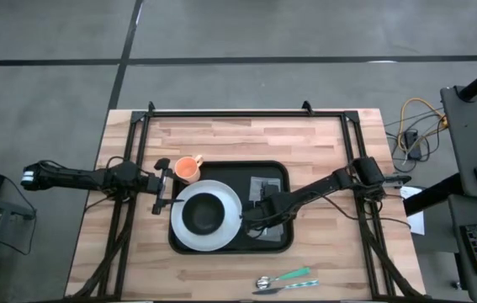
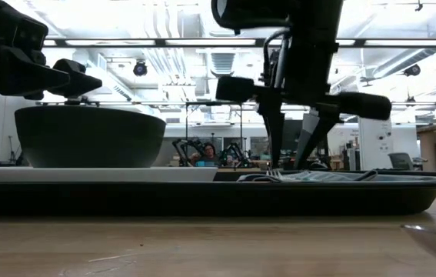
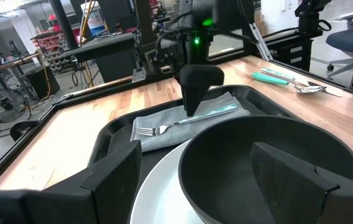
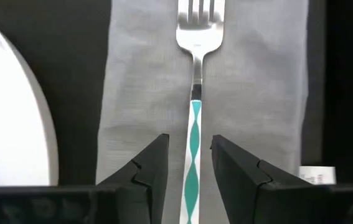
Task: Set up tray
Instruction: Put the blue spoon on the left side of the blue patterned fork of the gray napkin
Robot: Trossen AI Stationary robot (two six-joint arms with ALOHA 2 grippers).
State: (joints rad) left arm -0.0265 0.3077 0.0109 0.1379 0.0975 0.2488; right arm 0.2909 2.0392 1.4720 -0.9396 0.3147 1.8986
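Right gripper (image 4: 190, 163): we see its jaws slightly apart, straddling the teal-patterned handle of the fork (image 4: 195, 74). A sliver of gap shows on each side of the handle, so we log no contact. The fork lies flat along the middle of the grey napkin (image 4: 139, 81), tines pointing away from the gripper.

Taking the tray (image 1: 278, 172) as our landmark: the napkin lies inside it, in its right-hand part in the high view, and the right gripper (image 1: 256, 210) hangs over the napkin's near end. The white plate (image 1: 230, 199) fills the tray's left half, its rim reaching just over the tray's left edge, and a dark bowl (image 1: 203, 214) sits on the plate's centre. In the low view the right gripper (image 2: 293, 158) comes down almost to the napkin (image 2: 310, 176).

Left gripper (image 1: 162, 187): just outside the tray's left edge, beside the plate. In its wrist view we see its fingers (image 3: 111, 171) wide apart, holding nothing, the bowl (image 3: 269, 168) right ahead.

An orange mug (image 1: 188, 169) stands in the tray's upper left corner. A spoon (image 1: 265, 281) and a teal-handled utensil (image 1: 293, 275) lie together on the table below the tray's lower right corner. The tray itself sits near the table's centre.
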